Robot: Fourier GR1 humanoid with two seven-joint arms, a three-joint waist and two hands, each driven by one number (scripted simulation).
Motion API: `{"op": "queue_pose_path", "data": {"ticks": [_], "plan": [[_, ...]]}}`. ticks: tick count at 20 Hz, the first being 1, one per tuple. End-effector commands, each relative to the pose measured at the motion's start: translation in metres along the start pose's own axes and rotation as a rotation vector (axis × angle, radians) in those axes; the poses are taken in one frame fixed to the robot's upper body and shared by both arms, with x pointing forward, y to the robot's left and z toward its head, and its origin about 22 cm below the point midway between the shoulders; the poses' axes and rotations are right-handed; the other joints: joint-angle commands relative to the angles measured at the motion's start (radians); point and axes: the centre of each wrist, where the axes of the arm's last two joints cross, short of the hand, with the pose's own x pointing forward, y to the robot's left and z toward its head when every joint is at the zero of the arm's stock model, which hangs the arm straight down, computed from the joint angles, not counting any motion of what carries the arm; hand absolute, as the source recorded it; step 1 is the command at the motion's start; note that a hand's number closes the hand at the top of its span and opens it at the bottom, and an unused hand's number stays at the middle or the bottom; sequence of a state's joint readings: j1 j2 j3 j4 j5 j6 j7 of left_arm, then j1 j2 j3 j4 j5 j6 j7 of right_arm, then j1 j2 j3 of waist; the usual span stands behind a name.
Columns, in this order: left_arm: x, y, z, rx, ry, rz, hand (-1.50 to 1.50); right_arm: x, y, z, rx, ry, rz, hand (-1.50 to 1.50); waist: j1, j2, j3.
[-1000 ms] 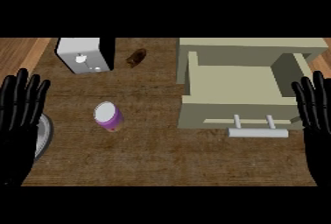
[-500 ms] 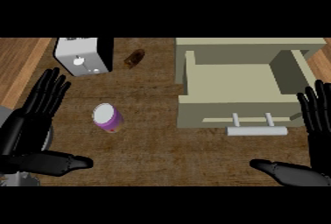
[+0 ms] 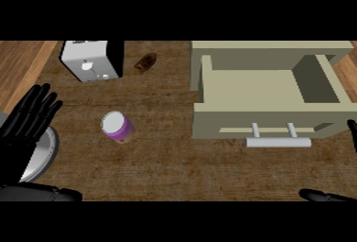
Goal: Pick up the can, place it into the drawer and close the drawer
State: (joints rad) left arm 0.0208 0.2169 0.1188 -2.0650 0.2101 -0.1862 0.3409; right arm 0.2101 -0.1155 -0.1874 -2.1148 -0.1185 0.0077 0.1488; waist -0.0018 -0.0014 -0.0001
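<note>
1. Currently I see the purple cylindrical can with a white lid (image 3: pixel 117 127) upright on the brown table (image 3: pixel 174 160), left of the open beige drawer (image 3: pixel 261 92).
2. My left robot hand (image 3: pixel 28 124), left of the can, is spread wide, holding nothing.
3. My right robot hand (image 3: pixel 324 195): cannot tell.

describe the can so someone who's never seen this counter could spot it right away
Start at the big beige drawer standing open on the right of the brown counter, then look left across the bare stretch. The can stands there alone, nearer the left hand than the drawer. It is the only purple thing, with a white round top, unlike the white boxy appliance behind it.
</note>
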Motion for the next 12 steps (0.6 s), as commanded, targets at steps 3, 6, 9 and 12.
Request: {"op": "queue_pose_path", "data": {"ticks": [3,6,9,12], "plan": [[0.020,0.002,0.015,0.015,0.001,0.002,-1.50,-0.007,-0.037,0.023,-0.003,0.004,0.008,-1.50,-0.002,0.000,0.000],[0.019,0.012,0.013,0.055,-0.008,0.062,-1.50,-0.017,-0.047,0.028,-0.008,-0.001,-0.008,-1.50,-0.003,0.000,0.000],[0.023,-0.002,0.019,0.058,0.046,0.131,-1.50,0.012,-0.040,0.028,0.029,0.021,0.014,-1.50,-0.002,-0.001,0.000],[0.020,0.023,0.012,0.068,0.063,0.206,-1.50,-0.002,-0.045,0.034,0.008,0.001,0.004,-1.50,-0.002,0.000,0.000]]}}
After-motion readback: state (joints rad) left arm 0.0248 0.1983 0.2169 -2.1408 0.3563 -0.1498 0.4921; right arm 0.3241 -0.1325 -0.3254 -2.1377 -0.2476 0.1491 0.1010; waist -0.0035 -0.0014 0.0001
